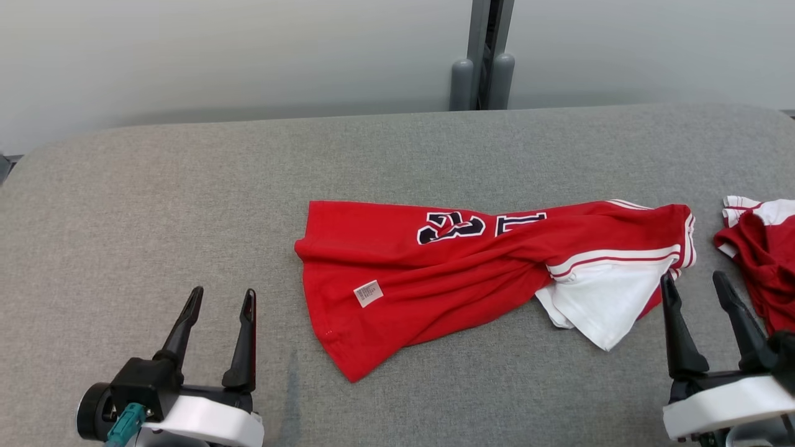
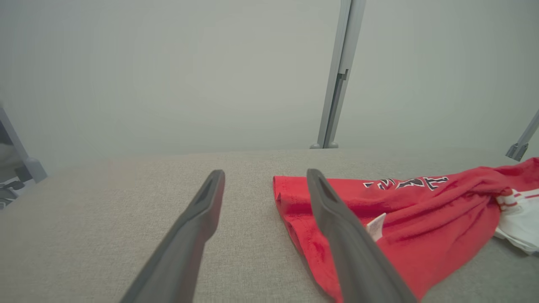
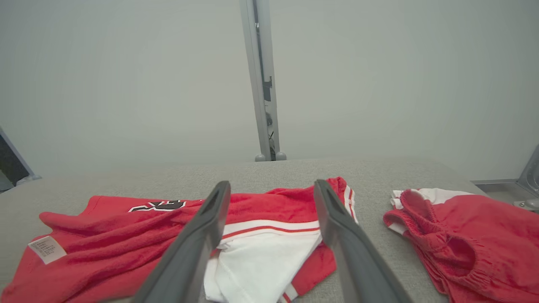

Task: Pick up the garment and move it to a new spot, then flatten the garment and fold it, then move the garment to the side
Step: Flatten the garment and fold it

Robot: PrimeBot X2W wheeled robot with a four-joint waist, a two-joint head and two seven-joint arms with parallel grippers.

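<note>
A red garment [image 1: 447,273] with white sleeves, dark lettering and a small white care label lies crumpled across the middle of the grey table [image 1: 186,186]. It also shows in the left wrist view [image 2: 421,219] and the right wrist view [image 3: 126,248]. My left gripper [image 1: 222,299] stands open at the lower left, apart from the garment's left hem, with nothing between its fingers [image 2: 198,227]. My right gripper [image 1: 694,279] is open at the lower right, just beside the white sleeve [image 1: 605,298], holding nothing; its fingers [image 3: 337,235] frame that sleeve in the right wrist view.
A second red and white garment [image 1: 761,254] lies bunched at the table's right edge, seen too in the right wrist view [image 3: 459,240]. A grey post [image 1: 483,56] rises behind the table's far edge against a pale wall. Bare grey table lies to the left.
</note>
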